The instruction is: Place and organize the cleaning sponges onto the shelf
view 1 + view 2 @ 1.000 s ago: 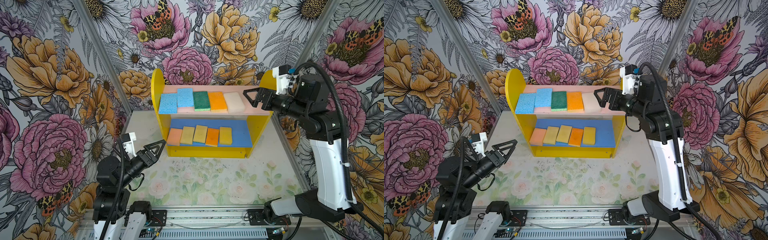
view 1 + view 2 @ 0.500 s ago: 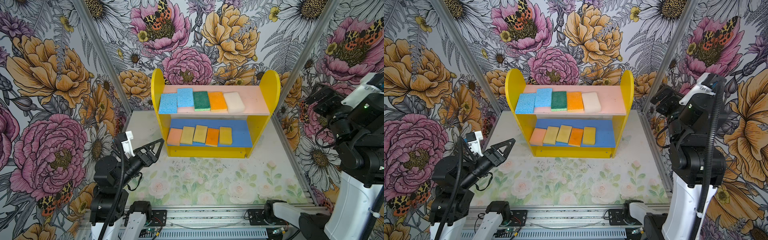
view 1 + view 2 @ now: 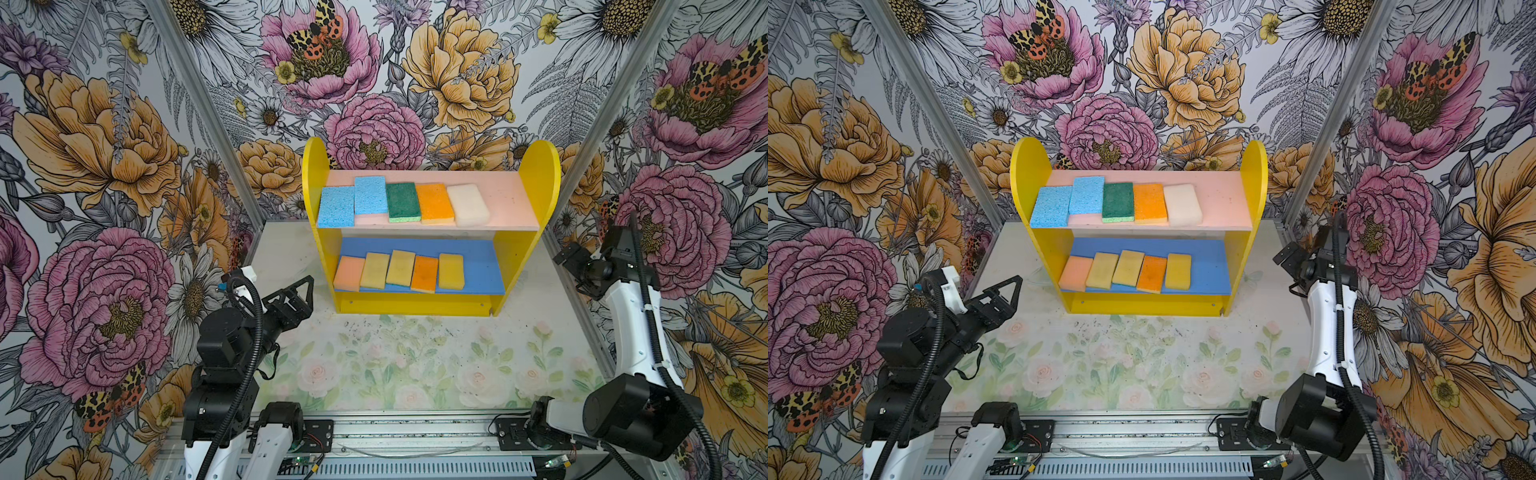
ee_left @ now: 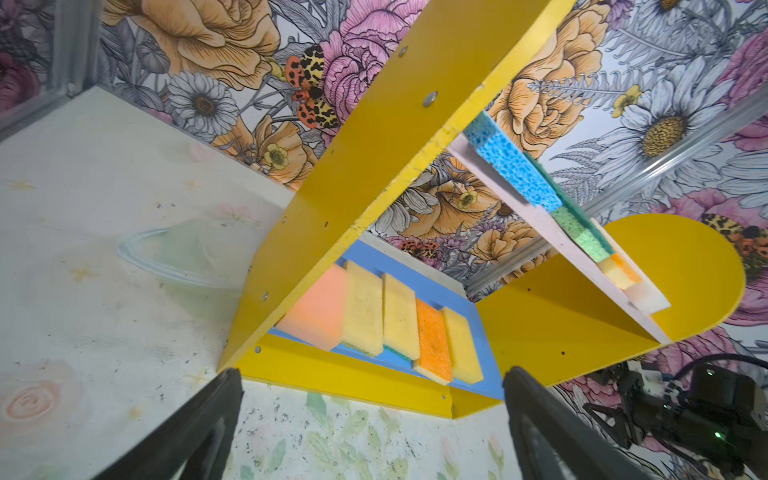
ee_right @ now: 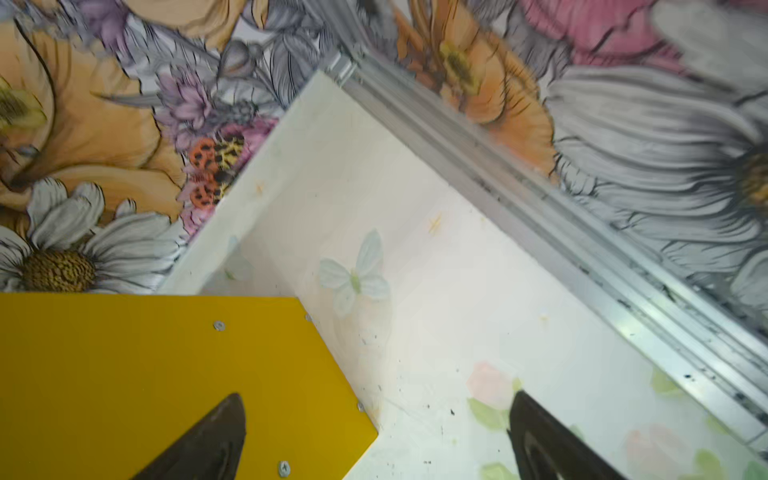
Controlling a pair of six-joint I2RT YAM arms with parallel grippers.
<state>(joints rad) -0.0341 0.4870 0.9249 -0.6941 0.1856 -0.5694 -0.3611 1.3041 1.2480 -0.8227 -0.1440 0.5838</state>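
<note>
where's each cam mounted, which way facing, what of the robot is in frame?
Both top views: high in front, looking down and back at the shelf; both arms, left pincer, right pincer show.
Left wrist: low on the left arm, facing the shelf's front-left corner and sponges; own open fingers, right arm beyond.
Right wrist: on the right arm, looking down at the table beside the shelf's side panel; own open fingers.
Shared: shelf in all four; sponges missing only from right wrist.
</note>
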